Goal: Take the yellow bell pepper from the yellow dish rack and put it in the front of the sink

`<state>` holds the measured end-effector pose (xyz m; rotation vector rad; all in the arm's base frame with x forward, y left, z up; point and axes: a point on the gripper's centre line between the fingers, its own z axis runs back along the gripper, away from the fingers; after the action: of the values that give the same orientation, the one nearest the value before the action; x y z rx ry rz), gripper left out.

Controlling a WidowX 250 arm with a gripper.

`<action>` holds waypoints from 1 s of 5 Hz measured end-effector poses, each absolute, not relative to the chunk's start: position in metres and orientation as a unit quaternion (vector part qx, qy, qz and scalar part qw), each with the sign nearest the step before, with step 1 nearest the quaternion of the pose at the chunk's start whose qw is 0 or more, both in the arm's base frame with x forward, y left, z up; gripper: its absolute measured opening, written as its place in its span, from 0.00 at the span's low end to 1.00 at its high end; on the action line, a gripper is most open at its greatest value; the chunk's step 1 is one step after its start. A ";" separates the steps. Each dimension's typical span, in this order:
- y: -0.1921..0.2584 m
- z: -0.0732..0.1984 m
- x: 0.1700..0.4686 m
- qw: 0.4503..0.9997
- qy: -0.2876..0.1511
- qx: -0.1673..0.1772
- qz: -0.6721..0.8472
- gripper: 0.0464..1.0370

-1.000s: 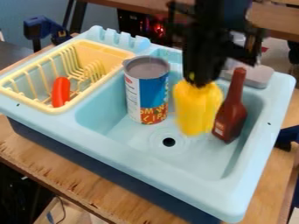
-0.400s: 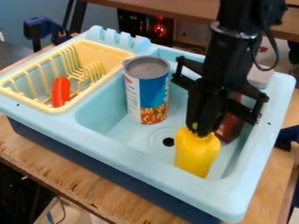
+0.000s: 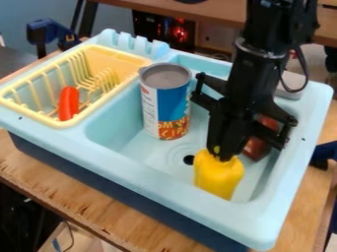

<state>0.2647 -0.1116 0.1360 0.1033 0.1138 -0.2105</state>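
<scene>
The black gripper [image 3: 221,153] hangs over the front right part of the light blue sink [image 3: 131,162], its fingers shut on the top of a yellow bell pepper [image 3: 219,178]. The pepper is upright in the basin, just right of the drain, near the front wall. Behind the gripper leans a dark red bottle [image 3: 257,147], partly hidden by the arm. To the left of the gripper stands a tall can [image 3: 166,102] with a blue, white and red label.
A yellow dish rack [image 3: 62,123] with an orange-red object [image 3: 68,103] in it occupies the sink's left side. A grey object [image 3: 291,84] lies on the back right rim. Blue clamps [image 3: 47,31] stand beyond the sink.
The gripper has moved down with the yellow pepper, in the front right part of the basin. Between the last two frames both shifted slightly left. The can stayed put.
</scene>
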 end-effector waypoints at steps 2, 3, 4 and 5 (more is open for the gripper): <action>-0.111 0.136 0.261 0.994 0.031 0.056 -0.088 0.09; -0.110 0.141 0.259 0.995 0.027 0.055 -0.082 0.30; -0.114 0.149 0.257 0.995 0.015 0.051 -0.090 0.60; -0.117 0.157 0.258 0.994 0.016 0.047 -0.092 0.89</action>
<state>0.2580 -0.1168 0.1568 0.0944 0.0316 -0.1850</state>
